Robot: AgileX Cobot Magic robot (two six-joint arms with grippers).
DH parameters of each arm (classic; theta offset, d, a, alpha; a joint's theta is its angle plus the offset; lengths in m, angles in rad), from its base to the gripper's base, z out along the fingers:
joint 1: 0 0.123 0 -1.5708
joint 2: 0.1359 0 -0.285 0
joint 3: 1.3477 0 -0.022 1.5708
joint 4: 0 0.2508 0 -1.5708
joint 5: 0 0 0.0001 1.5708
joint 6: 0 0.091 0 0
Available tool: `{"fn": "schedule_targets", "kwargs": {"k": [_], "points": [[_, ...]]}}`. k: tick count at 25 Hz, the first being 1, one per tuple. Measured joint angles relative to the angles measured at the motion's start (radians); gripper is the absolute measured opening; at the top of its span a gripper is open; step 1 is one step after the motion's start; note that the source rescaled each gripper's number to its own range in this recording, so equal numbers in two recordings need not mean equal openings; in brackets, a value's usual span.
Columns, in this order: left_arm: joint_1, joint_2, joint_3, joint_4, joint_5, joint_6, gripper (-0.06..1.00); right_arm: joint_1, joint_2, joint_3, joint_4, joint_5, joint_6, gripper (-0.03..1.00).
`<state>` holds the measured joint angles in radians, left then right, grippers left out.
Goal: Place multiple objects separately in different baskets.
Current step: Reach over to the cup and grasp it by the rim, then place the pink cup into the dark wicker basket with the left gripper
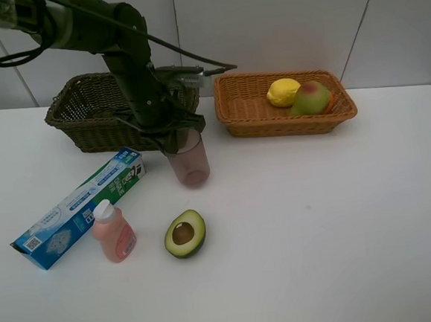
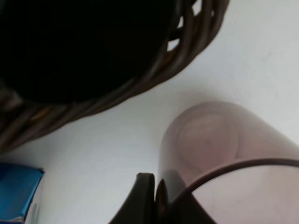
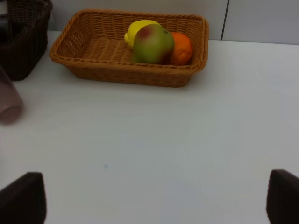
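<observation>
Cup step: left hand pinches pinkish cup at its rim, right hand spread; next likely needs a clear lift over dark basket wall at desk's far edge.

Lemon, pear and orange lie in the right basket; cup stands before the left basket, apparently apart.

Soft, even light keeps the white tabletop bright, with only faint, short shadows on it. The left wrist view is heavily blurred, the dark basket nearly black inside; the right wrist view is brighter, slightly soft.
</observation>
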<state>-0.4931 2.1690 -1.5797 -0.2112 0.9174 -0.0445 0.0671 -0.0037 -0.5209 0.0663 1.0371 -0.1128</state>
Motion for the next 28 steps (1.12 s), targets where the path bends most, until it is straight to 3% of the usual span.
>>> {"fn": "schedule_targets", "kwargs": {"k": [6, 18, 28], "points": [[0.000, 0.000, 0.000, -0.003, 0.005, 0.000, 0.00, 0.000, 0.000, 0.000, 0.000, 0.000, 0.000, 1.00], [0.000, -0.103, 0.000, 0.001, 0.115, 0.000, 0.00, 0.000, 0.000, 0.000, 0.000, 0.000, 0.000, 1.00], [0.001, -0.203, -0.126, 0.092, 0.295, 0.000, 0.00, 0.000, 0.000, 0.000, 0.000, 0.000, 0.000, 1.00]]}}
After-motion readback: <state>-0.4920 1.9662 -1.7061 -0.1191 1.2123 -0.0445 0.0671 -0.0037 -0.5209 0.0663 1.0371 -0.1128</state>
